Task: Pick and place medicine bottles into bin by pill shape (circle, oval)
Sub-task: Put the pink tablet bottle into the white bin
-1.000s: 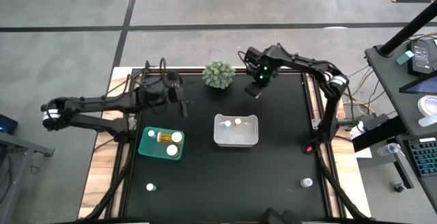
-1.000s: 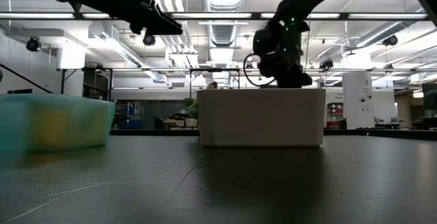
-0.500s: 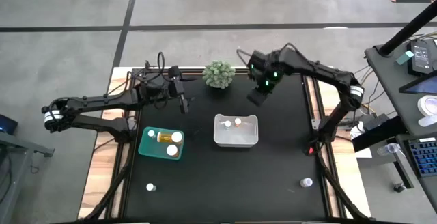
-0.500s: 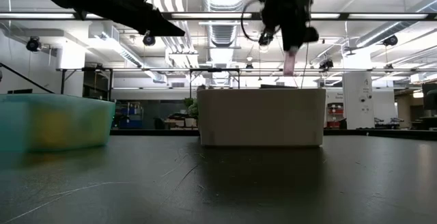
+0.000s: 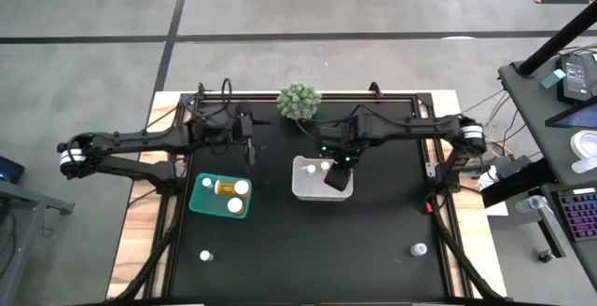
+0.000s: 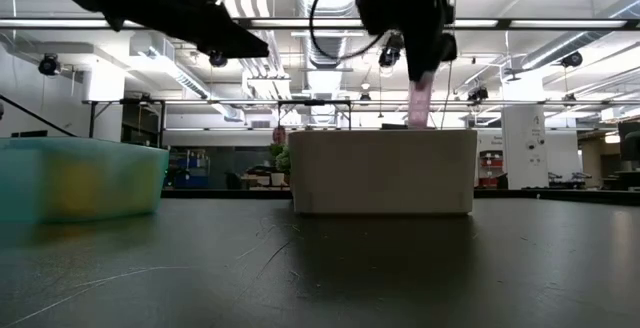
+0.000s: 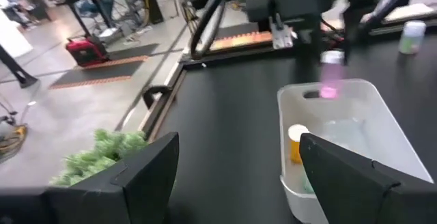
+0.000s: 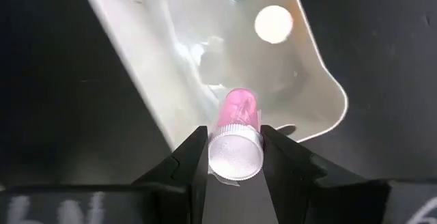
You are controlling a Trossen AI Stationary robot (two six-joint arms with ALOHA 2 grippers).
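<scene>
My right gripper (image 5: 334, 173) hangs over the white bin (image 5: 300, 190) and is shut on a small pink bottle with a white cap (image 8: 237, 132). The bottle also shows in the low view (image 6: 420, 103) just above the bin's rim. Two white-capped bottles (image 5: 311, 168) (image 5: 325, 167) stand inside the white bin. The teal bin (image 5: 196, 203) at the left holds several bottles, one of them amber (image 5: 225, 187). My left gripper (image 5: 250, 147) hovers open and empty above the table, beyond the teal bin. My right gripper pinches the pink bottle at its white cap end (image 8: 235, 154) between its two fingers. The fingers point down from above, and the bottle lies along them. Its pink body (image 6: 420, 108) hangs upright below the fingertips, clear of the bin.
A green spiky ball plant (image 5: 298, 102) stands at the table's far edge. One loose bottle (image 5: 206, 256) stands near the front left and another (image 5: 419, 248) near the front right. The black table top between the bins is bare.
My right gripper has risen from the table near the plant with the pink bottle. It has then gone toward the table's near and left side, until it hangs over the white bin. The bottle stays upright below the fingers.
</scene>
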